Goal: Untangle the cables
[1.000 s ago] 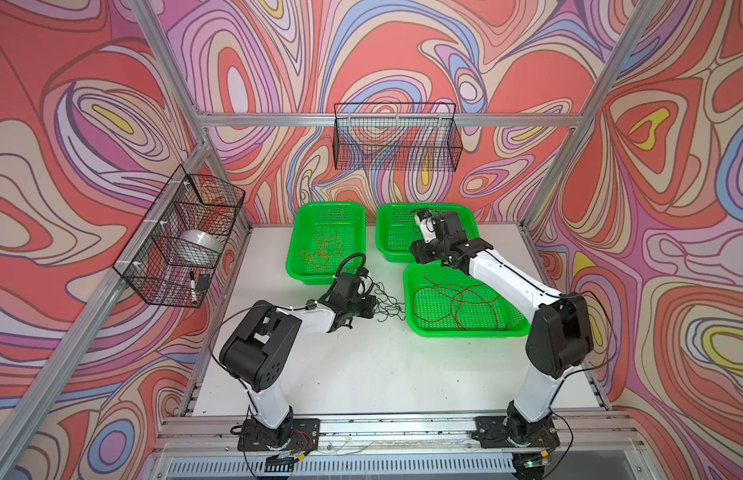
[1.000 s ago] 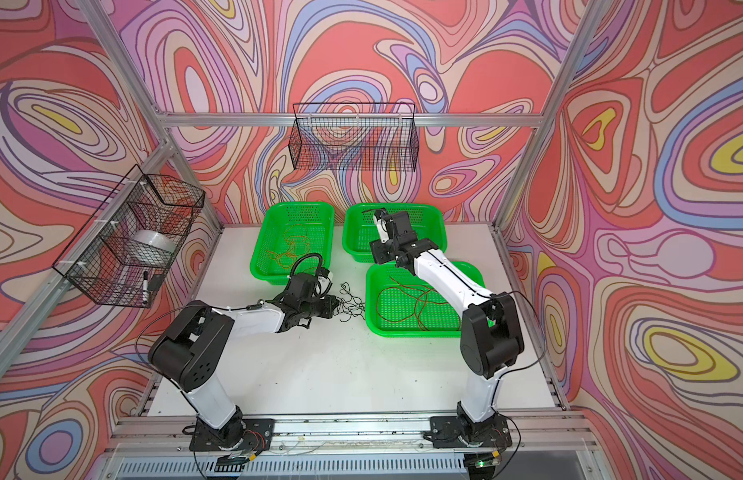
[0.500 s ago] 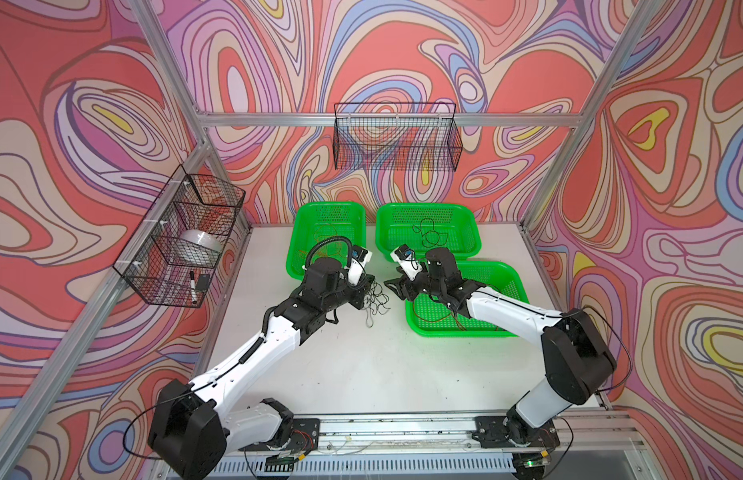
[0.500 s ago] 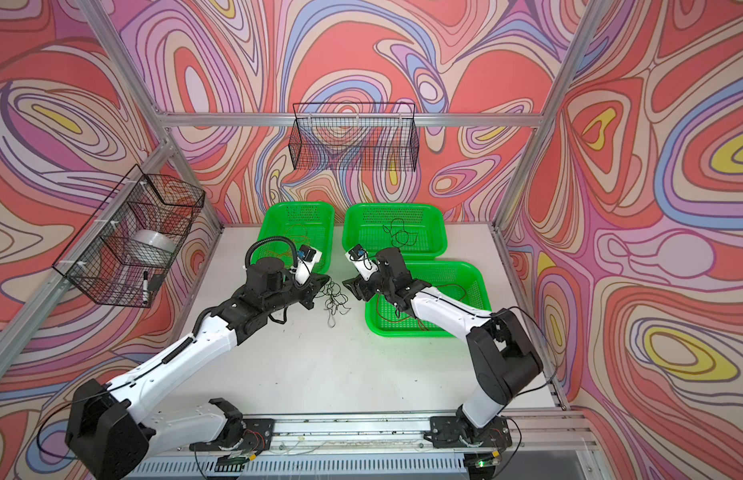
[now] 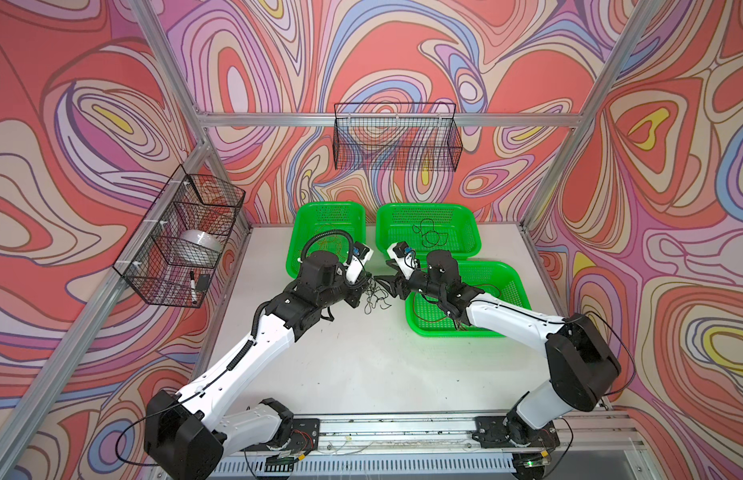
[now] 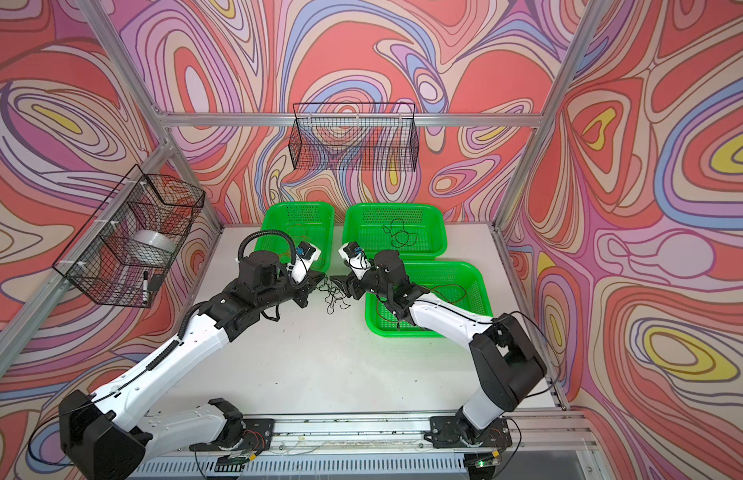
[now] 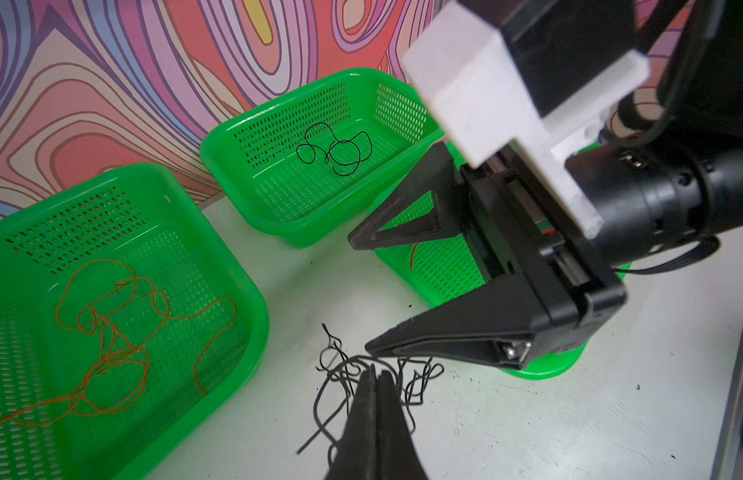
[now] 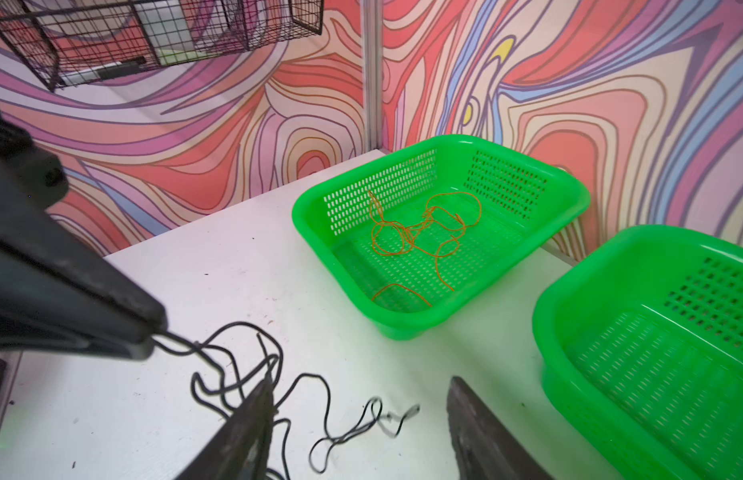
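A tangle of black cables (image 5: pixel 376 296) (image 6: pixel 335 297) hangs in the air between my two grippers. My left gripper (image 7: pixel 376 370) (image 5: pixel 367 279) is shut on a strand of it, and loops spill out on both sides. My right gripper (image 8: pixel 361 382) (image 7: pixel 361 295) faces it, open. One of its fingertips (image 8: pixel 267 386) sits among the loops; nothing is clamped. Orange cables (image 7: pixel 112 328) (image 8: pixel 419 232) lie in the back left basket (image 5: pixel 330 205). A black cable (image 7: pixel 334 147) lies in the back right basket (image 5: pixel 423 206), dark red cables (image 5: pixel 482 291) in the near right basket (image 5: pixel 515 274).
The three green baskets crowd the back and right of the table. A black wire basket (image 5: pixel 182 245) on the left wall holds a white roll and a marker. Another wire basket (image 5: pixel 396 137) hangs on the back wall. Aluminium frame posts stand at the corners.
My right gripper has come out of the back right basket, forward and left to the tangle. My left arm has risen and stretched out, still shut on the black cables.
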Motion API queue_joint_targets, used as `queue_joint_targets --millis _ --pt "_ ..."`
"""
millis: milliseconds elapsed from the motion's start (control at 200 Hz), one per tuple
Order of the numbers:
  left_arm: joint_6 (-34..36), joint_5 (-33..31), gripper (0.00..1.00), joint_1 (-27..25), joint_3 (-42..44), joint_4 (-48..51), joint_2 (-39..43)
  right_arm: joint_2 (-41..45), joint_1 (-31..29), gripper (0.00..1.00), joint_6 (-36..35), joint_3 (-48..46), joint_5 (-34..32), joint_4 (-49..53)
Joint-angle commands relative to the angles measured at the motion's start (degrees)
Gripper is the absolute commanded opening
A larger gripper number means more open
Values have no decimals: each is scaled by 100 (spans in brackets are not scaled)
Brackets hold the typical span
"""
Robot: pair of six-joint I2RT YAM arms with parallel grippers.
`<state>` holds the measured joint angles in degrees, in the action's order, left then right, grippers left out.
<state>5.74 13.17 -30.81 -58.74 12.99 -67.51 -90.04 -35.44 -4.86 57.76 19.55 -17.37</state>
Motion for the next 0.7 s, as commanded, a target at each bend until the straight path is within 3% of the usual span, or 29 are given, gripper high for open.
queue_joint_targets --millis 0,120,220,431,631,696 --pt "145 -21 0 -31 -172 176 148 291 -42 68 -50 -142 -315 -174" --pt "123 -20 0 -53 -218 177 140 368 -67 68 -85 -143 -320 -101" --pt "105 -32 0 -83 -256 177 123 491 -132 68 -153 -319 -109 -380" --pt "80 -117 0 -213 -307 170 122 572 -332 67 -253 -247 452 -3" --pt "28 -224 0 -430 -321 173 181 514 -453 67 129 -298 311 -296" --pt "29 -305 0 -539 -338 172 201 391 -519 64 319 -278 -143 -418"
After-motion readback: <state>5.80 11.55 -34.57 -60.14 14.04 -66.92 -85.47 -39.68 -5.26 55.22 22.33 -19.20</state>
